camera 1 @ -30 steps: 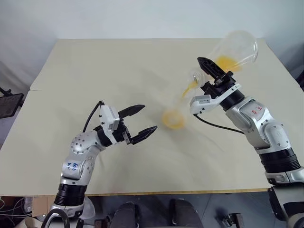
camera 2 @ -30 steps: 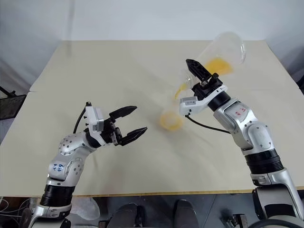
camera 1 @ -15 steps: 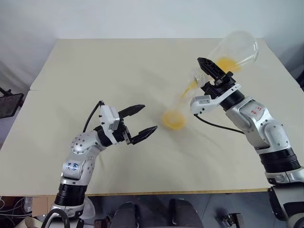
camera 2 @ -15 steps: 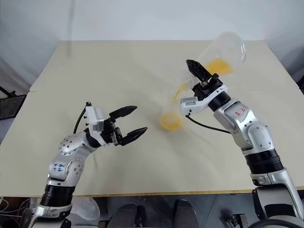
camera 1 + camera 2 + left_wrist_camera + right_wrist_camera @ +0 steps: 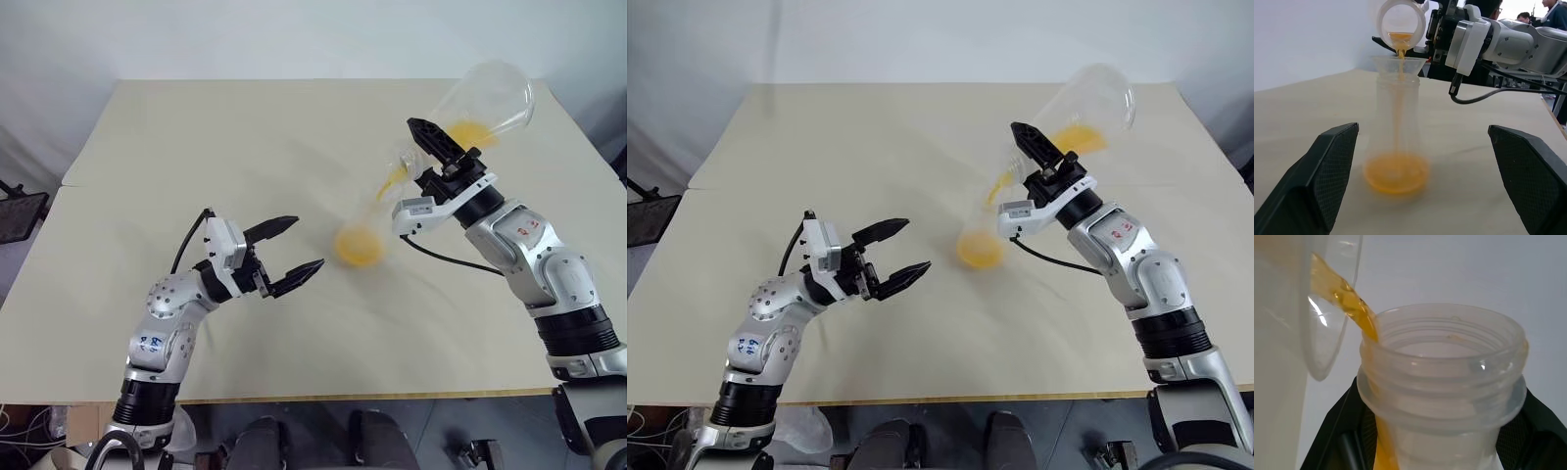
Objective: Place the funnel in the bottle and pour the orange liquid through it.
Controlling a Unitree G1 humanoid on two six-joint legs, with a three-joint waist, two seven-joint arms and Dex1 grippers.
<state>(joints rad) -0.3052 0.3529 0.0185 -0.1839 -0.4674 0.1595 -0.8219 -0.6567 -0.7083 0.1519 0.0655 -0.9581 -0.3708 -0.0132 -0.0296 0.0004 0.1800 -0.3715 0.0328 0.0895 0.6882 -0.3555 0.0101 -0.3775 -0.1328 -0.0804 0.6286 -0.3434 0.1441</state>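
Note:
The clear bottle stands upright mid-table with the funnel seated in its mouth. My right gripper is shut on the neck of a large clear conical flask, which is tilted mouth-down over the funnel. A thin stream of orange liquid runs from the flask mouth through the funnel and pools in the bottle's base. More orange liquid sits in the flask. My left gripper stands open just left of the bottle, apart from it, with nothing between its fingers.
The beige table stretches wide on all sides of the bottle. A black cable hangs under my right wrist. Several people show in the far background of the left wrist view.
Neither arm has moved. The stream keeps running from the flask into the funnel.

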